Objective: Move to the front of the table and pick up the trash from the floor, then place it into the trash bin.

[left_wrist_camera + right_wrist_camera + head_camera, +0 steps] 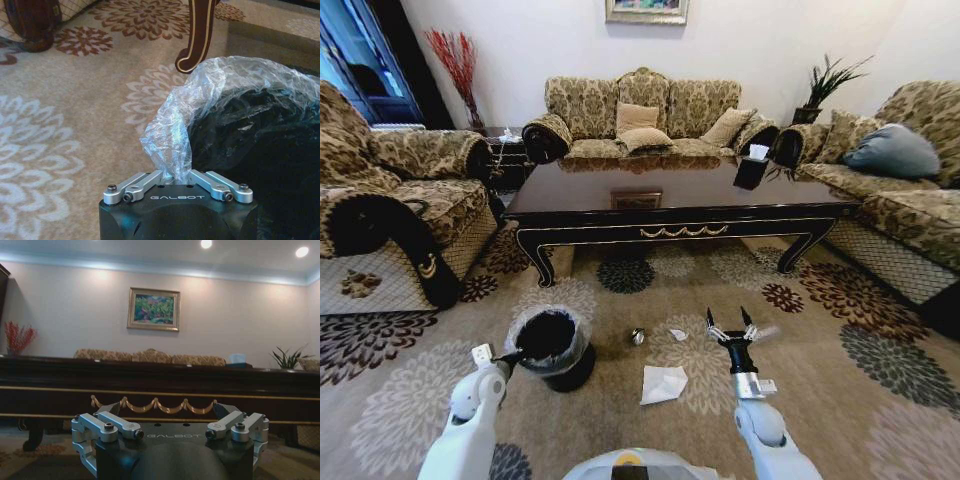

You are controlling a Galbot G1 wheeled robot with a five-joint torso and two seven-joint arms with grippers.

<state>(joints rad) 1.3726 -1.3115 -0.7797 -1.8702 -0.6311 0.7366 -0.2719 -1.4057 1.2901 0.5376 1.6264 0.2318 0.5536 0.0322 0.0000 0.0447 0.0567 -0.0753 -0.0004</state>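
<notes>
The black trash bin stands on the flowered floor in front of the dark table. My left gripper is shut on the folded rim of the bin's plastic liner. My right gripper hangs open above the carpet with nothing between its fingers, facing the table's gold-trimmed rail. Trash lies between the two arms. It is a crumpled white napkin, a small white scrap and a silvery ball.
Sofas stand to the left, behind and to the right of the table. A black tissue box sits on the tabletop. A curved table leg stands just beyond the bin. Open carpet lies right of my right arm.
</notes>
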